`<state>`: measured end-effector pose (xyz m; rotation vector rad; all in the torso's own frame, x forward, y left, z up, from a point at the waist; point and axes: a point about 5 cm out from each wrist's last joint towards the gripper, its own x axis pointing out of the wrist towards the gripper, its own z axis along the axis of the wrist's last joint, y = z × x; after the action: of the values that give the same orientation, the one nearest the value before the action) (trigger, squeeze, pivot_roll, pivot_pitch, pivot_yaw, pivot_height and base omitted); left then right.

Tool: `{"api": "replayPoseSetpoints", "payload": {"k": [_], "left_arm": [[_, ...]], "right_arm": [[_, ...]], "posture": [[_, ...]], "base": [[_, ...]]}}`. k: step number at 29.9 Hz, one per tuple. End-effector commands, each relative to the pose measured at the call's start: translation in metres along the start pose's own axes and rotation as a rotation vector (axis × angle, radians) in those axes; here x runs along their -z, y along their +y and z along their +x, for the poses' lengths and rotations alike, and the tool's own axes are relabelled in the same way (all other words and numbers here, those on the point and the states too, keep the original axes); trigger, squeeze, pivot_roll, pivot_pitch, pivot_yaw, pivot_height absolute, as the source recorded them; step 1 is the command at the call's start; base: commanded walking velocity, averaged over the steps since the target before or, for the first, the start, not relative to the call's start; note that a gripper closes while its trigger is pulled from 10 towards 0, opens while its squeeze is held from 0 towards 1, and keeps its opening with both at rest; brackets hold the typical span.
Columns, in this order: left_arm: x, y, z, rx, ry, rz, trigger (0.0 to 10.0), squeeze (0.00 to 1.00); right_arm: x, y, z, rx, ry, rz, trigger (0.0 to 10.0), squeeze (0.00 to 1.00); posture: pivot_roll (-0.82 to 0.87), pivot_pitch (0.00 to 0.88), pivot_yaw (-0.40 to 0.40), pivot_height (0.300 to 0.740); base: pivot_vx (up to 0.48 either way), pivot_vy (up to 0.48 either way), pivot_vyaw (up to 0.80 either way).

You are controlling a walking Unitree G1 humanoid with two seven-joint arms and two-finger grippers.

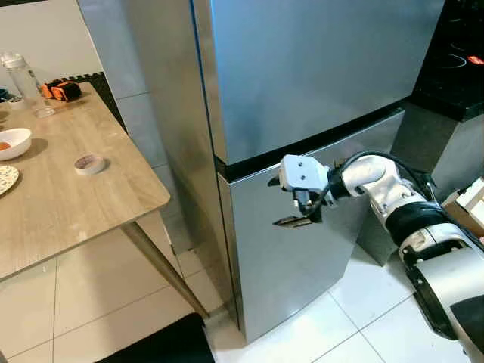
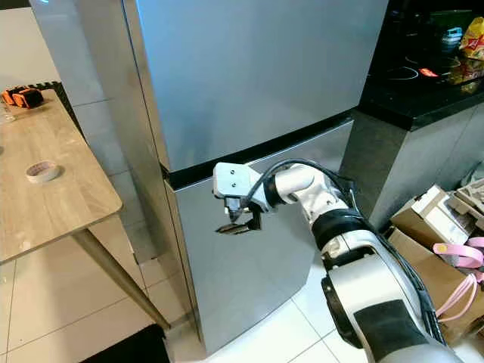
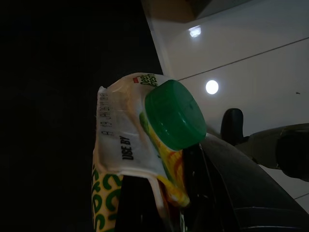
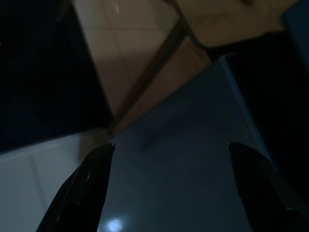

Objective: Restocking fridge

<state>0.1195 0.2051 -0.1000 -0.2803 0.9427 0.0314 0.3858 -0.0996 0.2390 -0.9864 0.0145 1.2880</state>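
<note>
A tall steel fridge (image 1: pixel 302 83) stands shut before me, with a dark seam between its upper door and lower door (image 1: pixel 287 265). My right gripper (image 1: pixel 283 201) reaches to the top left corner of the lower door, just under the seam. In the right wrist view its fingers (image 4: pixel 82 188) are spread open against the grey door, holding nothing. In the left wrist view my left gripper (image 3: pixel 164 198) is shut on a drink carton (image 3: pixel 125 150), white, yellow and green, with a round green cap (image 3: pixel 174 113), hanging low over the tiled floor.
A wooden table (image 1: pixel 76 204) stands left of the fridge with a tape roll (image 1: pixel 89 163), a bowl (image 1: pixel 13 142) and a clear bottle (image 1: pixel 23 79). A black counter (image 2: pixel 423 98) and cardboard boxes (image 2: pixel 427 215) crowd the right. A black mat (image 1: pixel 159 344) lies on the floor.
</note>
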Motion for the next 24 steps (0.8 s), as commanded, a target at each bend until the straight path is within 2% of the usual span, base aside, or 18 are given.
{"api": "replayPoseSetpoints", "payload": {"k": [1, 5, 9, 11, 14, 15, 18, 20, 21, 22, 24], "left_arm": [[0.003, -0.01, 0.002, 0.043, 0.005, -0.015, 10.0, 0.0], [0.006, -0.01, 0.001, 0.046, 0.017, -0.008, 10.0, 0.0], [0.007, -0.01, 0.001, 0.043, 0.02, -0.008, 10.0, 0.0], [0.004, -0.009, 0.001, 0.04, 0.012, -0.009, 10.0, 0.0], [0.002, -0.009, 0.002, 0.039, 0.003, -0.014, 10.0, 0.0], [0.002, -0.009, 0.002, 0.039, 0.003, -0.014, 10.0, 0.0], [0.002, -0.011, 0.003, 0.042, 0.002, -0.015, 10.0, 0.0], [0.002, -0.014, 0.004, 0.046, 0.001, -0.022, 10.0, 0.0], [0.002, -0.014, 0.004, 0.046, 0.001, -0.022, 10.0, 0.0], [0.003, -0.015, 0.004, 0.046, 0.0, -0.026, 10.0, 0.0], [0.003, -0.015, 0.004, 0.046, 0.0, -0.026, 10.0, 0.0]], "right_arm": [[-0.003, -0.005, 0.002, 0.029, 0.028, -0.035, 10.0, 0.0], [-0.004, -0.008, 0.003, 0.072, 0.053, -0.052, 10.0, 0.0], [-0.009, -0.012, 0.001, 0.077, 0.01, -0.035, 10.0, 0.0], [-0.012, -0.014, -0.001, 0.081, -0.022, -0.017, 10.0, 0.0], [-0.012, -0.009, -0.004, 0.01, -0.126, 0.069, 10.0, 0.0], [-0.012, -0.009, -0.004, 0.01, -0.126, 0.069, 10.0, 0.0], [-0.008, -0.001, -0.006, -0.063, -0.22, 0.144, 10.0, 0.0], [0.005, 0.02, -0.005, -0.157, -0.309, 0.242, 10.0, 0.0], [0.005, 0.02, -0.005, -0.157, -0.309, 0.242, 10.0, 0.0], [0.012, 0.031, -0.004, -0.196, -0.336, 0.277, 10.0, 0.0], [0.012, 0.031, -0.004, -0.196, -0.336, 0.277, 10.0, 0.0]], "posture": [[-0.09, 0.042, -0.01, 0.74], [-0.09, 0.016, -0.007, 0.74], [-0.09, 0.016, -0.006, 0.74], [-0.09, 0.016, -0.006, 0.74], [-0.08, 0.008, -0.011, 0.74], [-0.08, 0.008, -0.011, 0.74], [-0.08, 0.004, -0.017, 0.74], [-0.08, 0.0, -0.021, 0.74], [-0.08, 0.0, -0.021, 0.74], [-0.08, 0.0, -0.021, 0.74], [-0.08, 0.0, -0.021, 0.74]], "base": [[0.0, 0.0, 0.0], [0.0, 0.0, 0.0], [0.0, 0.0, 0.0], [0.0, 0.0, 0.0], [0.0, 0.0, 0.0], [0.0, 0.0, 0.0], [0.0, 0.0, 0.0], [0.0, 0.0, 0.0], [0.0, 0.0, 0.0], [0.0, 0.0, 0.0], [0.0, 0.0, 0.0]]}}
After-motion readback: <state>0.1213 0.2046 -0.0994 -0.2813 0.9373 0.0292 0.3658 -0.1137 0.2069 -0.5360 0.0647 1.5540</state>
